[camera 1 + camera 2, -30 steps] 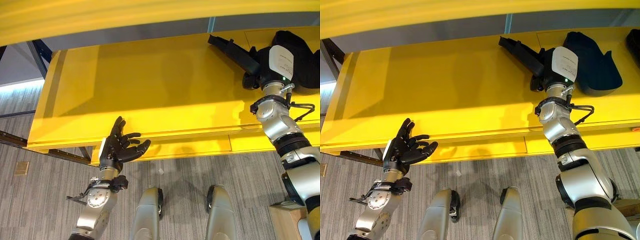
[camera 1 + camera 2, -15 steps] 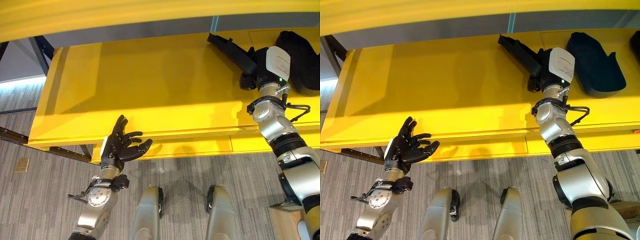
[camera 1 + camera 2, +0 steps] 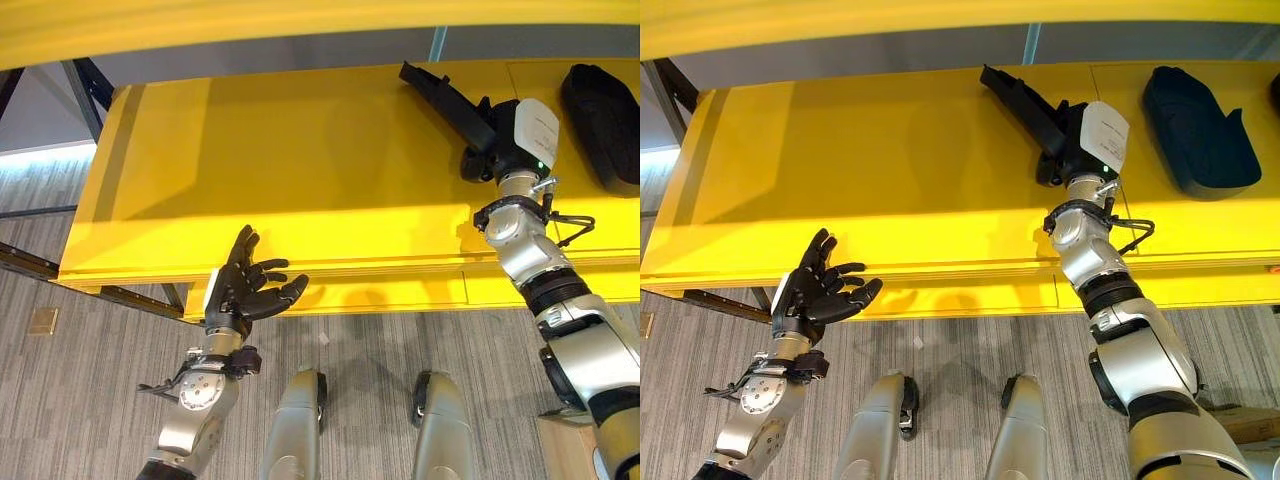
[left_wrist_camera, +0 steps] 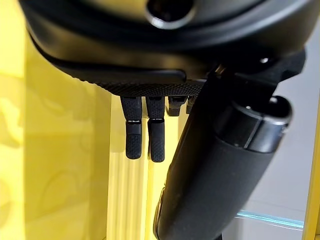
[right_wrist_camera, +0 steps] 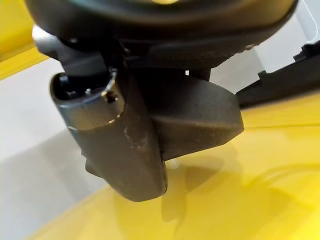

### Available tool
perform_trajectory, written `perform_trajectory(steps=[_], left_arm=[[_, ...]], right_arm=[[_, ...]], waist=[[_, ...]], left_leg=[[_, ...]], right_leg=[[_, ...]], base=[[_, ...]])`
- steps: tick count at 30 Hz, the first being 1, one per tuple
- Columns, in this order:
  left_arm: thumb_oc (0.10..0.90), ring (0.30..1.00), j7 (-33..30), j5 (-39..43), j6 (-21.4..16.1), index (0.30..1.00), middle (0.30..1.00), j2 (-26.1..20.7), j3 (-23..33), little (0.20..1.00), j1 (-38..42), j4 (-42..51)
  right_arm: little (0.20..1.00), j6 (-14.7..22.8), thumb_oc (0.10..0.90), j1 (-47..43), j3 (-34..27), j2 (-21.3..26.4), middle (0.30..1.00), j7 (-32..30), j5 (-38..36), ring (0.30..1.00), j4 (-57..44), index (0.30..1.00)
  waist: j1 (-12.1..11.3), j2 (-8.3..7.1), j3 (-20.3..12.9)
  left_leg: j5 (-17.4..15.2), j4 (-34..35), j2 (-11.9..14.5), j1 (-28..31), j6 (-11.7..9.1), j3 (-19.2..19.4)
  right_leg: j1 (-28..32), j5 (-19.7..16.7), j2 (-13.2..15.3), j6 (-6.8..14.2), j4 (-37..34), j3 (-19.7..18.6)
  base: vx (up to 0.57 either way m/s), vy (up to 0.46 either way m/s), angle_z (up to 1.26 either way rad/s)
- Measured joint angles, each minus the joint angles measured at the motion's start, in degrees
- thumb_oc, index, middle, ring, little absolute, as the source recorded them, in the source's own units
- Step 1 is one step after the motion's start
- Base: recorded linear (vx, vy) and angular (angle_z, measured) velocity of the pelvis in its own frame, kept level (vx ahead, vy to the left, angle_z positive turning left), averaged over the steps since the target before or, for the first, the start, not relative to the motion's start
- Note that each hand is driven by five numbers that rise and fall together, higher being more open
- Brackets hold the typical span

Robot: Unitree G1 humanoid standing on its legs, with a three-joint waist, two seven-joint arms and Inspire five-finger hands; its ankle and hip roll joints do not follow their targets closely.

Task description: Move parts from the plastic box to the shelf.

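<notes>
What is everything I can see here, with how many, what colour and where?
Shelf: one, yellow, spanning the scene in front of the robot.
Long black part: one, black, on the shelf towards its right, its near end in the right hand.
Rounded black part: one, black, lying on the shelf to the right of the long one.
Floor: grey carpet, below the shelf.
Left hand: one, dark, fingers spread, holding nothing, in front of the shelf's front edge.
Right hand: one, dark, reaching over the shelf, closed on the long black part.

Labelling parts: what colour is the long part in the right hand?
Black; the long plastic part shows best in the right eye view.
</notes>
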State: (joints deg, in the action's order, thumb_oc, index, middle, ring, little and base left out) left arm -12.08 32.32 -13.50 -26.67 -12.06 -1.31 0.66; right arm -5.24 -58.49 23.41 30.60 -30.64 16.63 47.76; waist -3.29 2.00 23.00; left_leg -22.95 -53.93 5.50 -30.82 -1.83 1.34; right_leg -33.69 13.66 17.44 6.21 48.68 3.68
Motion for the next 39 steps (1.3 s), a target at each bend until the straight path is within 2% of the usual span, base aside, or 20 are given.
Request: perform_trajectory(steps=[5,6,7,8,9,11,14,20,24,36,39], left_arm=[[0.9,1.0,-0.2,0.0,0.0,1.0,1.0,0.0,0.0,1.0,0.0,0.0],[0.9,1.0,-0.2,0.0,0.0,1.0,1.0,0.0,0.0,1.0,0.0,0.0],[0.9,1.0,-0.2,0.0,0.0,1.0,1.0,0.0,0.0,1.0,0.0,0.0],[0.9,1.0,-0.2,0.0,0.0,1.0,1.0,0.0,0.0,1.0,0.0,0.0],[0.9,1.0,-0.2,0.0,0.0,1.0,1.0,0.0,0.0,1.0,0.0,0.0],[0.9,1.0,-0.2,0.0,0.1,1.0,1.0,0.0,0.0,1.0,0.1,0.0],[0.9,1.0,-1.1,-0.1,0.3,1.0,1.0,0.0,0.0,1.0,0.2,0.0],[0.9,1.0,-1.5,-1.5,0.6,1.0,1.0,0.0,0.0,1.0,0.4,0.0],[0.9,1.0,-2.6,-1.8,0.7,1.0,1.0,0.0,0.7,1.0,-0.2,0.4],[0.9,1.0,-2.8,-4.1,1.0,1.0,1.0,0.1,1.6,1.0,-0.9,1.3],[0.9,1.0,-3.2,-4.5,1.0,1.0,1.0,0.6,1.8,1.0,-1.1,1.6]], right_arm=[[0.3,0.1,0.4,0.0,-0.2,-1.0,0.3,-0.3,-1.4,0.3,0.2,0.3],[0.437,0.1,0.498,0.0,-0.5,-1.1,0.437,-0.4,-1.9,0.437,0.3,0.437],[0.511,0.1,0.551,0.0,-1.1,-1.4,0.511,-0.4,-2.4,0.511,0.4,0.511],[0.912,0.1,0.837,0.0,-1.6,-1.8,0.912,-0.3,-2.9,0.912,0.4,0.912],[1.0,0.1,0.9,0.0,-1.7,-2.0,1.0,-0.3,-3.5,1.0,0.5,1.0],[1.0,0.1,0.9,0.0,-1.7,-2.4,1.0,-0.5,-3.9,1.0,0.9,1.0],[1.0,-0.1,0.9,0.2,-1.8,-5.5,1.0,0.4,-5.7,1.0,4.2,1.0],[1.0,0.2,0.9,2.0,-3.1,-6.6,1.0,0.0,-7.8,1.0,1.4,1.0],[1.0,0.7,0.9,8.2,-4.8,-8.1,1.0,0.1,-9.3,1.0,-9.4,1.0],[1.0,1.2,0.9,18.5,-6.8,-8.4,1.0,0.6,-9.6,1.0,-24.5,1.0],[1.0,1.3,0.9,20.2,-8.3,-9.8,1.0,0.7,-8.8,1.0,-27.2,1.0]], waist=[[0.3,0.0,0.0],[0.2,0.0,0.0],[0.2,0.0,0.0],[0.2,0.0,0.0],[0.2,0.0,0.0],[0.2,0.0,0.0],[0.4,-0.01,0.0],[0.5,-0.12,0.0],[1.5,-0.22,0.1],[1.5,-0.61,0.3],[1.5,-0.64,0.3]], left_leg=[[0.0,-0.1,0.1,0.0,0.0,0.1],[0.0,-0.2,0.1,0.0,0.1,0.1],[-0.1,-0.2,0.1,0.0,0.1,0.1],[-0.1,-0.2,0.1,0.0,0.1,0.1],[-0.1,-0.3,0.1,0.0,0.1,0.1],[-0.1,-0.4,0.2,0.0,0.2,0.2],[-0.2,-0.6,0.4,0.0,0.3,0.2],[-0.2,-0.6,0.5,-0.2,0.3,0.2],[-0.2,-0.4,0.6,-0.2,0.3,0.3],[0.2,0.8,0.8,-0.3,0.2,0.2],[0.6,1.4,0.8,-0.2,0.0,0.1]], right_leg=[[0.0,-0.1,-0.1,-0.1,-0.1,-0.1],[0.0,-0.1,-0.1,0.0,-0.1,-0.1],[0.0,-0.1,-0.1,0.0,-0.1,-0.1],[0.0,-0.1,-0.2,0.0,-0.1,-0.1],[0.0,-0.2,-0.2,0.0,-0.2,-0.2],[0.0,-0.2,-0.2,0.0,-0.2,-0.2],[0.1,-0.5,-0.5,-0.1,-0.3,-0.2],[0.1,-0.8,-0.7,-0.2,-0.8,-0.3],[0.1,-0.9,-0.8,-0.2,-1.0,-0.3],[0.0,-0.9,-1.0,-0.2,-1.7,0.0],[0.1,-1.0,-1.0,-0.3,-2.1,0.2]], base=[[0.0,0.0,0.0],[0.0,0.0,0.0],[0.0,0.0,0.0],[0.0,0.0,0.0],[0.0,0.0,0.0],[0.0,0.0,0.0],[0.0,-0.001,-0.03],[0.0,0.0,0.0],[0.0,0.0,0.0],[0.0,0.0,0.0],[0.0,0.0,0.0]])
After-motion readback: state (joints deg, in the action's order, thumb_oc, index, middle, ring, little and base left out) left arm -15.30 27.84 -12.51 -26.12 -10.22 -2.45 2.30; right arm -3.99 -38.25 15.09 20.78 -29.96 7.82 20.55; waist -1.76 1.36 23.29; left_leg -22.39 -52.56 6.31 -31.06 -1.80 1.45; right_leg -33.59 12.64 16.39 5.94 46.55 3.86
